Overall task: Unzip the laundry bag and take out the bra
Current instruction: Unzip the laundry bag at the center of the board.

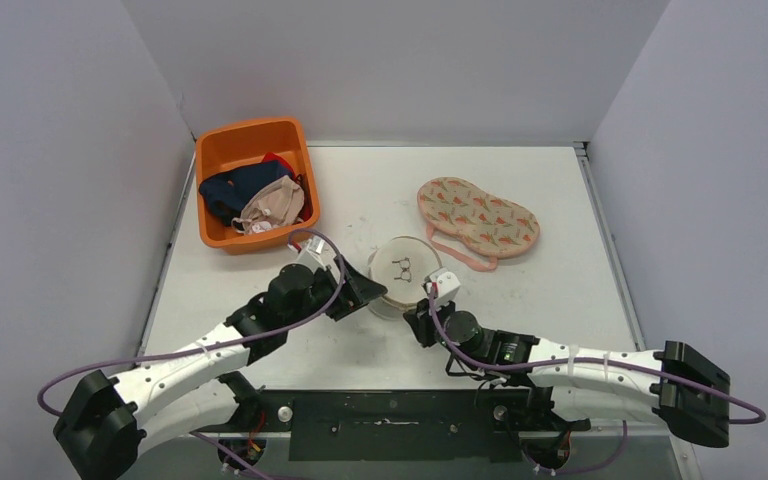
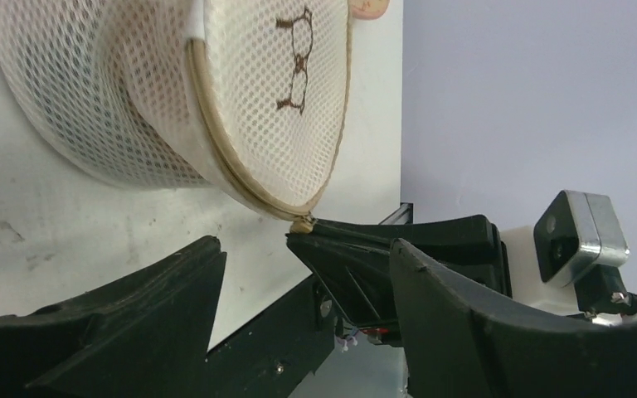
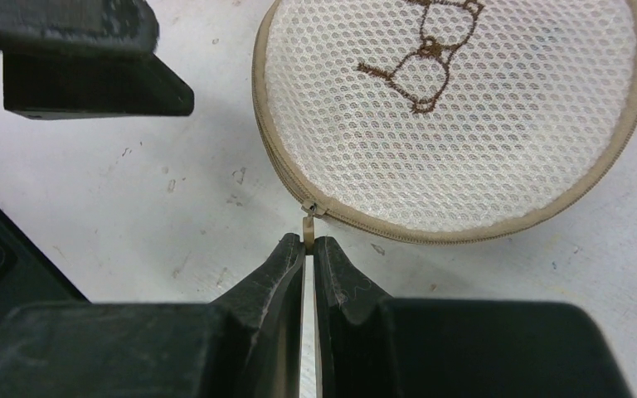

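Bag point(image 1: 403, 268) sits mid-table, round and flat-topped, with its zip closed along all the rim I can see, so the bra, if it is inside, is hidden by the mesh. Off at 10 o'clock from it is the orange basket point(image 1: 250, 128) of clothes point(image 1: 260, 197), which is not my concern. My left claw point(image 1: 363, 290) is released, jaws spread wide, and the bag's left flank is just ahead of it at about 2 o'clock, with no contact that I can make out. My right claw point(image 3: 309, 245) is clenched on the pull point(image 3: 308, 222), which hangs from the slider at the bag's 7 o'clock and stands at 12 o'clock from my fingertips. From there the zip curves round the rim toward 3 o'clock one way and 10 o'clock the other. I judge the right arm must drag along that arc, not straight back, while the left one, nearer the flank, pins the bag. A pink patterned piece point(image 1: 478, 217) lies at 2 o'clock, and I cannot tell what it is.
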`<state>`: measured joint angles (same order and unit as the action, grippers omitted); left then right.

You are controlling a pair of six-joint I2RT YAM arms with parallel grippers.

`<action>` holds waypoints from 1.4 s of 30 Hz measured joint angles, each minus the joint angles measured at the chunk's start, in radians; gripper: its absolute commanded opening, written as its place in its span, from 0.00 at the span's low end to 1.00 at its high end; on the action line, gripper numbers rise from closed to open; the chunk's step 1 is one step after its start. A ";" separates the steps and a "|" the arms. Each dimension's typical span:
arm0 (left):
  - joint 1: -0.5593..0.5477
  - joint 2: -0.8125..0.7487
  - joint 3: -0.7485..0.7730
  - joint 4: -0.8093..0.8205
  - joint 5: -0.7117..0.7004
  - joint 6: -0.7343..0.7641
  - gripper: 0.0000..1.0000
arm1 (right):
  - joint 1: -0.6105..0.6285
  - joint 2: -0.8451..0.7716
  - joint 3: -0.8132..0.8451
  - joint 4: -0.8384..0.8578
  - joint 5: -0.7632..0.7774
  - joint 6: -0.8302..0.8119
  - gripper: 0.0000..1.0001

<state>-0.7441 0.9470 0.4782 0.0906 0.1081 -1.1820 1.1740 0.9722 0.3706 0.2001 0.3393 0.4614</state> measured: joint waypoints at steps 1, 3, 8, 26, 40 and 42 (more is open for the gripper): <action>-0.033 0.002 0.000 -0.002 -0.018 -0.011 0.65 | 0.000 0.013 0.002 0.006 -0.007 -0.004 0.05; -0.065 0.018 0.000 -0.005 -0.038 -0.028 0.61 | 0.002 0.042 0.010 0.018 -0.024 -0.011 0.05; -0.082 0.102 0.002 0.010 -0.067 -0.075 0.56 | 0.006 0.104 0.035 0.051 -0.073 -0.037 0.05; -0.095 0.226 0.045 0.039 -0.135 -0.135 0.00 | 0.012 0.085 0.039 0.078 -0.105 -0.058 0.05; -0.079 0.241 0.045 0.071 -0.132 -0.142 0.00 | 0.013 0.009 0.039 -0.037 -0.041 -0.045 0.05; -0.072 0.240 0.045 0.071 -0.132 -0.142 0.00 | 0.013 0.007 0.039 -0.054 -0.023 -0.034 0.05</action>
<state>-0.8162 1.1870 0.5228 0.1619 -0.0242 -1.3243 1.1866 0.9794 0.4099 0.1463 0.3164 0.4274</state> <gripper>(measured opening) 0.034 0.074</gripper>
